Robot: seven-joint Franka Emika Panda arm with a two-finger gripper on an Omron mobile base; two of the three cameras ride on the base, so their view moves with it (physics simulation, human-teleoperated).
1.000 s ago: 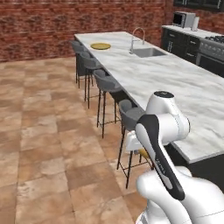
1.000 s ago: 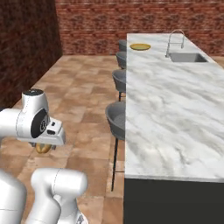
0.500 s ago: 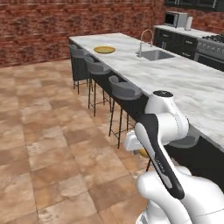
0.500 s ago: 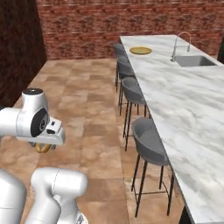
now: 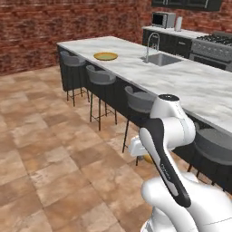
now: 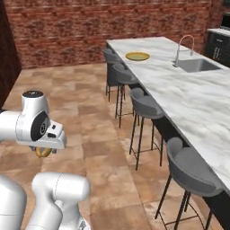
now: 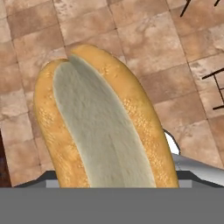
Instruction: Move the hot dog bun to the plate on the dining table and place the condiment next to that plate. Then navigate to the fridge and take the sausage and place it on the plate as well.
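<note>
Carrying the hot dog bun [image 7: 103, 122] high over the floor tiles, jaws clamped wide around it. The plate [image 5: 105, 56] sits near the worktop's [image 5: 199, 86] far-left end. Risk: bun slips during the drive, or clips a stool [image 5: 100, 74].

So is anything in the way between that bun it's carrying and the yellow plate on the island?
The hot dog bun is held high over the floor. The grey stools line the dining table's near edge; the marble around the plate looks bare.
</note>
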